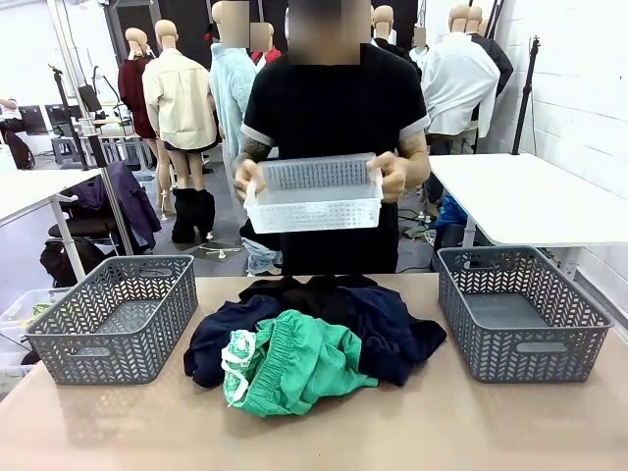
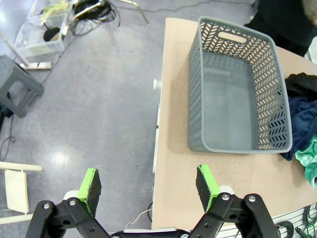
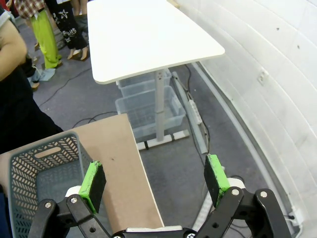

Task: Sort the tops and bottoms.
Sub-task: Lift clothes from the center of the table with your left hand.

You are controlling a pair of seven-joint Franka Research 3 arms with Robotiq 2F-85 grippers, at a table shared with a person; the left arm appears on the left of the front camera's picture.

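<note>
Front view: bottoms [image 1: 299,365] on dark clothes [image 1: 388,324] btwn grey baskets [image 1: 118,314]; left pincer [image 2: 147,178], right pincer [image 3: 154,171] spread.

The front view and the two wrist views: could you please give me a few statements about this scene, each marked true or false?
1. The bright green cloth trousers lie on a pile of dark clothes on the table. True.
2. The grey plastic lattice basket on the robot's left holds a garment. False: nothing lies in it.
3. The person holds a white perforated plastic basket in both hands. True.
4. The left gripper is shut on the trousers. False: its jaws stand open, holding nothing.
5. The right gripper is open. True.
</note>
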